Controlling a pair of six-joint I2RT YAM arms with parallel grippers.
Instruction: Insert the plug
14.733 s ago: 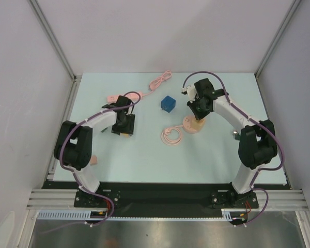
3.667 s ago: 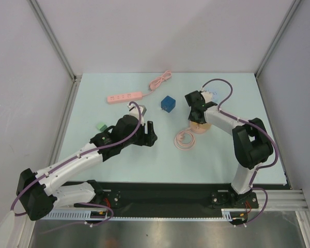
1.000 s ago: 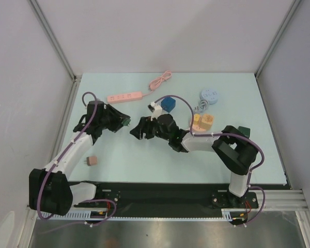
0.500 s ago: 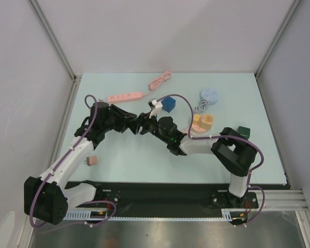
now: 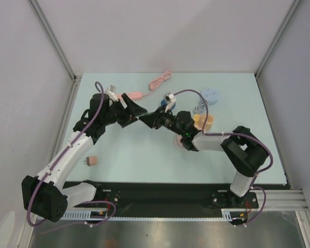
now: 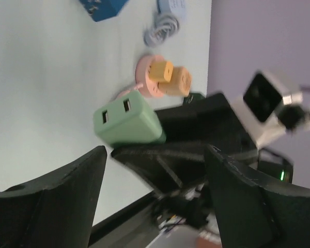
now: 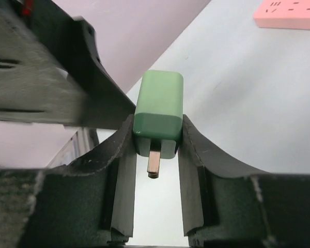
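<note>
From above, the left gripper [image 5: 134, 108] and right gripper [image 5: 150, 120] meet nose to nose just beside the pink power strip [image 5: 136, 95]. From the left wrist, the left fingers [image 6: 51, 201] have just sprung apart, releasing the green plug [image 6: 126, 124]. From the right wrist, the right jaws now clamp its body, prong pointing back at the palm: handover looks done, though insertion may need reorienting.

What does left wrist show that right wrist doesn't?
Left wrist only: the USB ports on the green charger, the orange plugs on their pink base, the blue cube. Right wrist only: the metal prong and the pink power strip. Both: the green charger in the right gripper.
</note>
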